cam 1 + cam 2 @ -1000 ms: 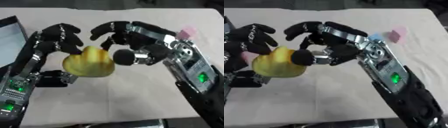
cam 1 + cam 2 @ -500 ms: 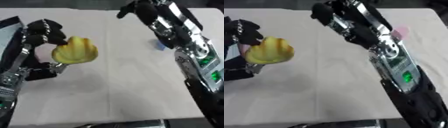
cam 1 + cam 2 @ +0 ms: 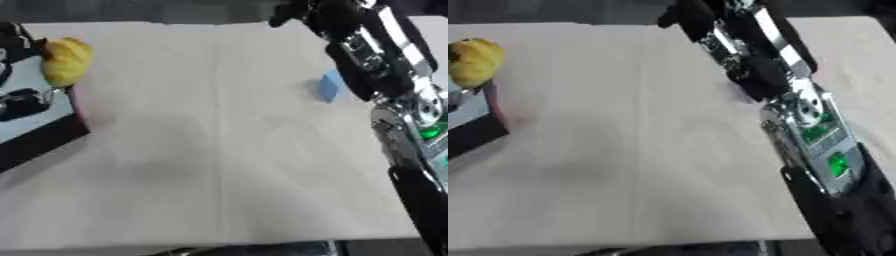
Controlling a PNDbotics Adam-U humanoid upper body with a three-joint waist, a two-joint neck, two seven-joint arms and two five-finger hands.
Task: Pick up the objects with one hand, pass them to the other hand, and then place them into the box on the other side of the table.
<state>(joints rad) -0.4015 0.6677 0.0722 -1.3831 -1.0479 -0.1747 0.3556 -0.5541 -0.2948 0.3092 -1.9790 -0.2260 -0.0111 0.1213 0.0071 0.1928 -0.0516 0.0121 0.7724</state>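
A yellow, lumpy object (image 3: 66, 61) hangs at the far left, over the edge of the box (image 3: 51, 140). My left hand (image 3: 12, 46) is mostly cut off by the view's left border; its dark fingers are curled round the yellow object. The box has black walls and a pale blue floor. My right arm (image 3: 385, 75) rises along the right side, and its hand (image 3: 300, 10) is raised at the table's far edge, holding nothing that I can see. A small blue block (image 3: 330, 85) stands on the cloth just left of that arm.
A beige cloth (image 3: 219, 150) covers the table, with a faint fold down its middle. The table's front edge runs along the bottom of both views.
The right hand has let go of the yellow object and drawn back to the far edge. The left hand has carried the object leftward, from mid-table to above the box.
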